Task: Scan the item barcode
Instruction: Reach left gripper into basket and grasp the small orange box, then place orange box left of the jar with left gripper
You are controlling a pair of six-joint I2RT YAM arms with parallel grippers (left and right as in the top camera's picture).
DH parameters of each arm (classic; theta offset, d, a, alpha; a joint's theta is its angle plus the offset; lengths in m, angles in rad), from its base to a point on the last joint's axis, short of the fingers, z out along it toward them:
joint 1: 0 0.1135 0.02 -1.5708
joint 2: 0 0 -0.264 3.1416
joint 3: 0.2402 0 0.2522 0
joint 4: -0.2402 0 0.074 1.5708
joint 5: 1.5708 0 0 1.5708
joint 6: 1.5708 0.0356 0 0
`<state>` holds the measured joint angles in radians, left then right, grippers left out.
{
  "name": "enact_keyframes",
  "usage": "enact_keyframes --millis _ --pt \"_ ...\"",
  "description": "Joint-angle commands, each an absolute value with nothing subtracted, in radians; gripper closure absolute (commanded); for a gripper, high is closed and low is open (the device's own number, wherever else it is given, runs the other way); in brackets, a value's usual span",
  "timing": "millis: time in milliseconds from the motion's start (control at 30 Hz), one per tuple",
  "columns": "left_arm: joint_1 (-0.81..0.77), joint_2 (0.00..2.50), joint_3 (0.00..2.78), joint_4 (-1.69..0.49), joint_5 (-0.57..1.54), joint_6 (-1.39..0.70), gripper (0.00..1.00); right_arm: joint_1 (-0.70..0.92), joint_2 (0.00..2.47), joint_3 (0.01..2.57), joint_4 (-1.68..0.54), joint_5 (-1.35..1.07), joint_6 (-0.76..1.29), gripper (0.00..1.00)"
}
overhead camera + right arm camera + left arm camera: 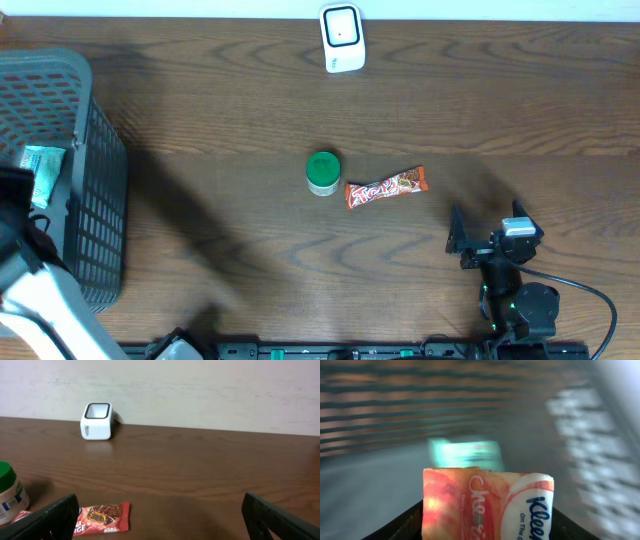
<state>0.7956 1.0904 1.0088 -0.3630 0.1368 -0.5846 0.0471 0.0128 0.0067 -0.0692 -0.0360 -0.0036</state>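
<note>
- The right gripper [160,510] hovers low over the near right part of the wooden table [230,100]. Its fingers stand wide apart with nothing between them.
- At the near left, the left gripper [482,527] is high above the grey slatted basket [100,200]. Its dark fingers are clamped on either side of a tissue pack [487,505], an orange-and-pink packet with a white label in blue lettering. This is the item, and it is held above the basket at the left edge of the table.
- Just beyond the tissue pack, a teal packet [465,455] lies on the basket floor; the wrist view is too blurred to read it.
- Around the middle of the table, a small jar with a green lid [322,172] stands upright.
- An orange-red candy bar [386,187] lies flat just right of the jar, close beside it.
- At the far edge, near the wall, stands the white scanner [342,38], well apart from everything else.
</note>
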Motion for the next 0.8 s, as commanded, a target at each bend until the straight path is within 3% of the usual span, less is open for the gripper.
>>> enact_keyframes --millis 0,100,267,433,567,767 --pt "0.737 0.954 1.019 -0.340 0.545 -0.599 0.35 0.062 0.009 0.006 -0.072 -0.034 0.010 0.01" --pt "0.592 0.855 1.018 -0.345 0.649 -0.581 0.36 0.062 0.009 0.006 -0.072 -0.034 0.010 0.01" --pt "0.231 0.817 1.018 -0.374 0.634 -0.431 0.35 0.062 0.009 0.006 -0.072 -0.034 0.011 0.01" --pt "-0.157 0.906 1.018 -0.492 0.356 -0.217 0.35 0.062 0.009 0.006 -0.072 -0.034 0.010 0.01" --pt "-0.376 1.050 1.018 -0.586 0.103 -0.055 0.35 0.062 0.009 0.006 -0.072 -0.034 0.010 0.01" --pt "-0.527 1.317 1.018 -0.620 -0.038 -0.019 0.35 0.062 0.009 0.006 -0.072 -0.034 0.010 0.01"
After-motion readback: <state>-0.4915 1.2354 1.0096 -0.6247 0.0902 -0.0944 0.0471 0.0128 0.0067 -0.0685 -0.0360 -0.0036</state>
